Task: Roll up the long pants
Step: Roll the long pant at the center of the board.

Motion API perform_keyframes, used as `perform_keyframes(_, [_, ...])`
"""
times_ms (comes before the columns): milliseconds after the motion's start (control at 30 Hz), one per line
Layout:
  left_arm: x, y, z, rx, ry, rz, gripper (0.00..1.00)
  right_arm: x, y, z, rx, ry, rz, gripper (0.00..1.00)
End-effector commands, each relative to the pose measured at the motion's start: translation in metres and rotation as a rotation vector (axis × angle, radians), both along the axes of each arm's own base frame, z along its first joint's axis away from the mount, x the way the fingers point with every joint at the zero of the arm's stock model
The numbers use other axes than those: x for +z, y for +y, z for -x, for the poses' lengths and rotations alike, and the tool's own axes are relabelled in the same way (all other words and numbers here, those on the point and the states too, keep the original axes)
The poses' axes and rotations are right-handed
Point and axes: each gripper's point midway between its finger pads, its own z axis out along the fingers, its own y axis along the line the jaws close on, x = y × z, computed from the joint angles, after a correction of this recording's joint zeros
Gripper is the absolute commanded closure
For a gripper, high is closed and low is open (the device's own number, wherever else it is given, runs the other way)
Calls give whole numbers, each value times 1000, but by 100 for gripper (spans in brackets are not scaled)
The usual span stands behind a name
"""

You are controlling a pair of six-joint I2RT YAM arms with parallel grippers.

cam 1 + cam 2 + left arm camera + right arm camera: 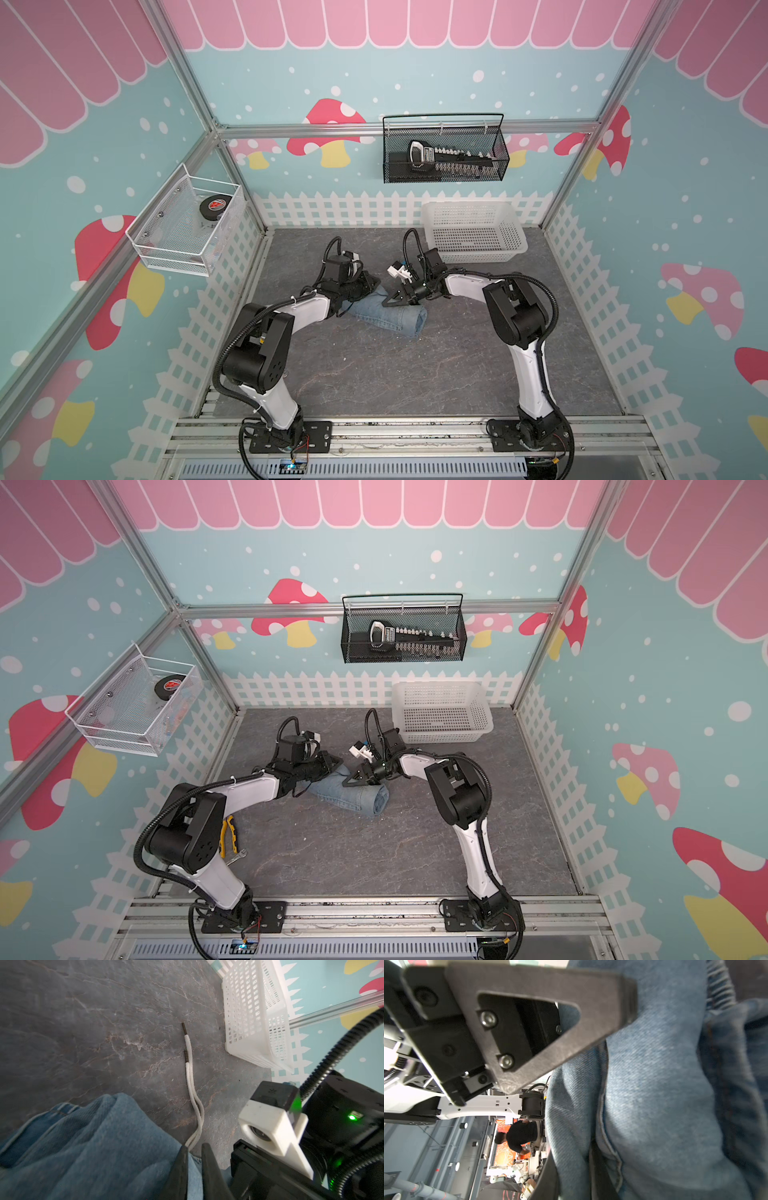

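Two arms meet over the long pants [390, 318], which lie rolled into a short denim bundle on the grey table [374, 374], between the two grippers. The left gripper [195, 1147] is nearly closed, pinching a fold of denim at its end of the roll. The white drawstring [190, 1076] runs out from beside its fingertips and lies flat on the table ahead of them.

The right gripper [387, 301] stands with its jaws wide apart, gripping nothing, at the roll's far edge. In its wrist view, denim fills the space past the fingertips.

Beyond the right jaws, a white plastic basket [478, 254] sits near but apart from the roll. Behind both grippers, toward the arm bases, a broad stretch of marbled surface runs to the front rail. Yellow-handled pliers [228, 835] lie by the left arm's elbow, well apart from the jaws. Walls printed with a picket fence and mushrooms close in three sides.
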Motion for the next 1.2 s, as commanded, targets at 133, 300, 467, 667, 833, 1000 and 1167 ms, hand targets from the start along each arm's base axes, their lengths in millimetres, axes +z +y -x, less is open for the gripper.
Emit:
perform_keyframes(133, [-92,10,61,-34,350,-67,83,-36,-6,-41,-28,-225,218,17])
perform_keyframes(300, [-90,9,62,-49,350,-57,84,-59,-23,-56,-63,-215,278,19])
perform_keyframes(467, [-86,11,62,-56,350,-35,85,-80,-40,-57,-68,-132,289,60])
perform_keyframes(667, [-73,24,56,-17,349,64,85,-73,-41,-40,-54,3,161,97])
perform_keyframes(833, [-59,45,47,42,343,69,85,-43,-34,-11,-16,145,12,100])
perform_keyframes(1000, [-42,54,48,69,332,45,85,-7,-25,17,33,284,-126,100])
perform_keyframes(1167, [-24,64,61,95,307,4,85,16,-19,38,72,446,-235,100])
